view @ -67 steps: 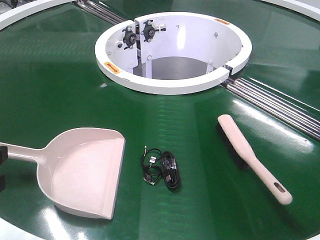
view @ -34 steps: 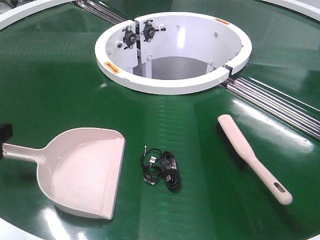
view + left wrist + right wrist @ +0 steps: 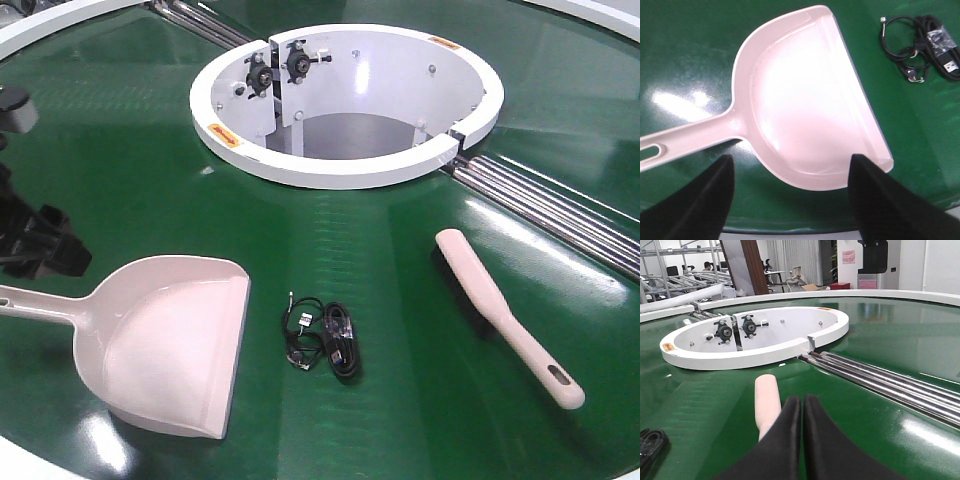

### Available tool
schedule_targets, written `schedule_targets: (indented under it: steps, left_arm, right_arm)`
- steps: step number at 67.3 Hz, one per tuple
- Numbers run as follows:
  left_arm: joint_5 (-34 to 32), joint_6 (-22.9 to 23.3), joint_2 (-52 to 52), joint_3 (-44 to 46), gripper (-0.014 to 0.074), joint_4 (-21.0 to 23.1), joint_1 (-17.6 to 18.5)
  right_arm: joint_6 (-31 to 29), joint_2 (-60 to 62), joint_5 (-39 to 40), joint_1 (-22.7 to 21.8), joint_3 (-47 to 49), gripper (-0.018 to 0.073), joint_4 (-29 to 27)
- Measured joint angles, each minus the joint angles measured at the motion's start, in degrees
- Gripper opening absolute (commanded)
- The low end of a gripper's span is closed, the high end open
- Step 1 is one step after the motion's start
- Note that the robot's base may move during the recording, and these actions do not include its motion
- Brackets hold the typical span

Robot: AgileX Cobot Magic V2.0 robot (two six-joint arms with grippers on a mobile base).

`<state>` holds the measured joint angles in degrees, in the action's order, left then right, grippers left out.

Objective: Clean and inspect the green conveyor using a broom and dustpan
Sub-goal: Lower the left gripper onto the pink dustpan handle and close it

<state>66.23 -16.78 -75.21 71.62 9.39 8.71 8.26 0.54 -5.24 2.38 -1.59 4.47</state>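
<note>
1. Finding the dustpan (image 3: 165,345) nearest the front edge, lying flat on the conveyor (image 3: 130,150), with its lip facing right and its handle running off to the left. Keeping the same place as a second ago, with the slotted handle end now showing bare.
2. Seeing the left gripper (image 3: 791,165) from its wrist camera as spread wide above the pan, clasping nothing, with both black fingers (image 3: 705,200) standing apart from the plastic.
3. Noting a black cable (image 3: 325,340) coiled just right of the pan's lip, not touching it and unmoved.
4. Placing the broom (image 3: 500,310) well to the right, lying flat and slanted, with its handle towards the front edge. Resting unchanged.
5. Showing the right gripper (image 3: 801,407) in its wrist view with fingers pressed together, pinching nothing, well above the belt, and the broom's rounded tip (image 3: 767,400) peeking out just beyond them.
6. Catching the left gripper (image 3: 55,242) in the front view further up and further into the frame than a second ago, when only a sliver was sitting at the handle end by the left edge.
7. Reaching the white ring (image 3: 345,175) beyond, with the steel rollers (image 3: 560,215) running from it to the right.
</note>
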Motion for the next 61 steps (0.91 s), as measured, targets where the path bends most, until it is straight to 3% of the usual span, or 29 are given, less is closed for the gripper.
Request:
schedule_targets:
  steps: [7, 13, 17, 32, 37, 45, 61]
  left_arm:
    - [0.0, -1.9, -4.2, 3.0, 0.0459, -2.7, 0.0]
    - [-0.2, -6.8, -6.8, 4.1, 0.0459, -5.0, 0.0]
    - [-0.1, -11.9, -8.0, 4.1, 0.0459, -6.0, 0.0]
    - [2.7, -39.8, -9.2, 4.1, 0.0459, -6.4, 0.0]
    - [2.9, -46.6, -9.2, 4.1, 0.0459, -6.5, 0.0]
    - [2.8, -53.2, -9.2, 4.1, 0.0459, -8.3, 0.0]
    - [1.3, -59.3, -11.7, 4.4, 0.0459, -9.4, 0.0]
  right_arm:
    - [0.0, 0.0, 0.0, 0.0, 0.0, -0.001, 0.0]
    - [0.0, 0.0, 0.0, 0.0, 0.0, -0.001, 0.0]
    - [0.0, 0.0, 0.0, 0.0, 0.0, -0.001, 0.0]
    - [0.0, 0.0, 0.0, 0.0, 0.0, -0.001, 0.0]
    - [0.0, 0.0, 0.0, 0.0, 0.0, -0.001, 0.0]
    - [0.0, 0.0, 0.0, 0.0, 0.0, -0.001, 0.0]
    - [0.0, 0.0, 0.0, 0.0, 0.0, -0.001, 0.0]
